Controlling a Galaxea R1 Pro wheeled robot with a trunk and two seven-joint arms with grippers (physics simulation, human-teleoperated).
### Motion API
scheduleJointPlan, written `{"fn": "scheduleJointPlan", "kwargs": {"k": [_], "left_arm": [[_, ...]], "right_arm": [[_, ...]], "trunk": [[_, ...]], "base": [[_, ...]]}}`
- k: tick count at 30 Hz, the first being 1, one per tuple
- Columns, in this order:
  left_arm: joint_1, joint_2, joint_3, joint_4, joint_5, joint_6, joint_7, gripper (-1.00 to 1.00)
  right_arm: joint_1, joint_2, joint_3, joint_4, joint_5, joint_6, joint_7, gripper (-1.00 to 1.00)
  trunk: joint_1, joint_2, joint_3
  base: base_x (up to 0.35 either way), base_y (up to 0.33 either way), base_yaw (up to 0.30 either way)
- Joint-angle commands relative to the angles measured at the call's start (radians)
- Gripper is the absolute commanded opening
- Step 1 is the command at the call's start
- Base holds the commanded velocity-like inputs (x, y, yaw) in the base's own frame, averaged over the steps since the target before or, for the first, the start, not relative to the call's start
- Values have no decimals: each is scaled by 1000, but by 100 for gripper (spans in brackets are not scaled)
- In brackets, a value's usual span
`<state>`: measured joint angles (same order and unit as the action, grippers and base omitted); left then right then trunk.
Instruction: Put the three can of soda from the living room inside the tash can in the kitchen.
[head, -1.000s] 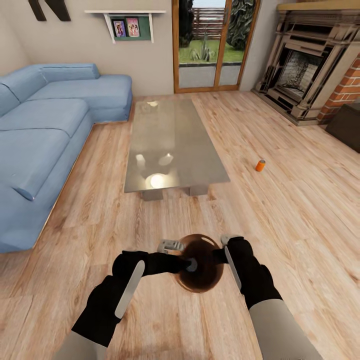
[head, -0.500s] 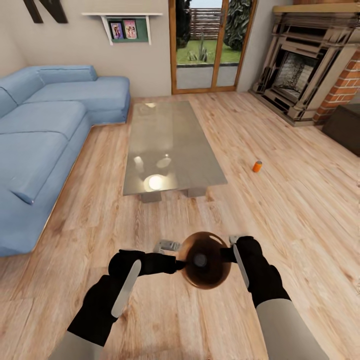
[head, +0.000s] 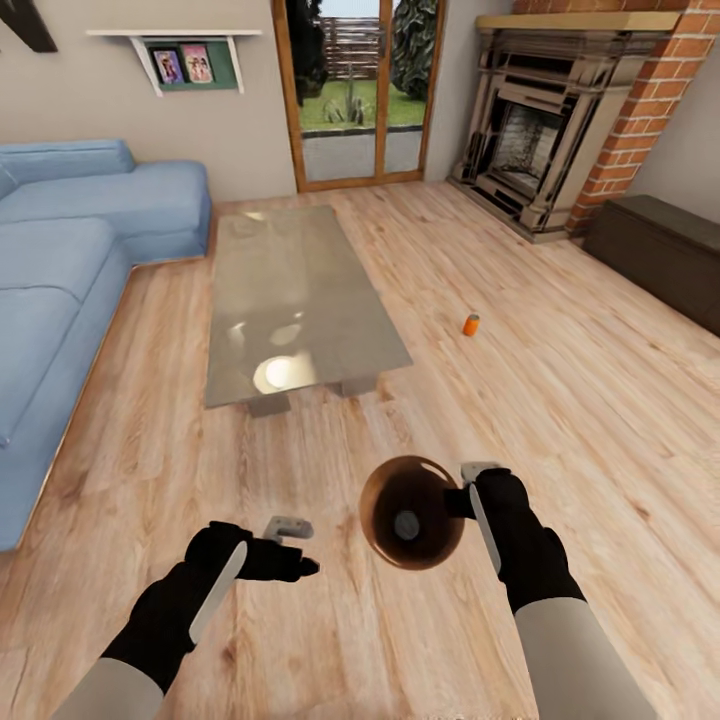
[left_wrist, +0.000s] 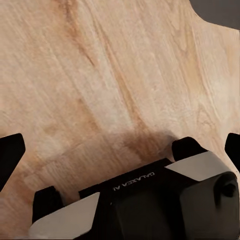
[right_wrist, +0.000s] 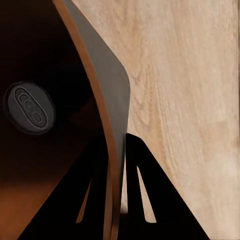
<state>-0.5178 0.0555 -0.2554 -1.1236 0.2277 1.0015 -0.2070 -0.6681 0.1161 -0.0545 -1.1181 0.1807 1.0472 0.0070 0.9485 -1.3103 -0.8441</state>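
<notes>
My right hand (head: 468, 497) pinches the rim of the round copper-brown bin (head: 412, 512) with one can inside, my left hand (head: 290, 548) is spread empty, so next I roll toward the small orange can (head: 470, 324) on the wood floor (head: 560, 400).

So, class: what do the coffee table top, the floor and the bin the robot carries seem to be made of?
Coffee table top: likely glass, glossy, mirroring bright ceiling lights. Floor: wood planks, pale with visible grain and seams, satin sheen. Bin, gripped at its rim by the right gripper: looks like copper-toned metal, smooth thin wall, though coloured plastic can't be ruled out.
</notes>
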Motion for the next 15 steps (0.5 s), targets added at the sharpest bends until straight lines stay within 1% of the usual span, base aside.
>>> {"fn": "scheduleJointPlan", "kwargs": {"k": [1,12,15], "left_arm": [[0,1,0,3,1,0,3,100],[-1,7,-1,17,-3,-1,39,100],[-1,10,-2,17,-4,-1,46,100]], "right_arm": [[0,0,0,-1,-16,0,4,-100],[0,1,-2,-3,-18,0,7,-100],[0,1,-1,-4,-18,0,8,-100]], "trunk": [[-4,7,3],[-46,84,38],[-46,84,39]], "base": [[0,0,-272],[0,0,-294],[0,0,-298]]}}
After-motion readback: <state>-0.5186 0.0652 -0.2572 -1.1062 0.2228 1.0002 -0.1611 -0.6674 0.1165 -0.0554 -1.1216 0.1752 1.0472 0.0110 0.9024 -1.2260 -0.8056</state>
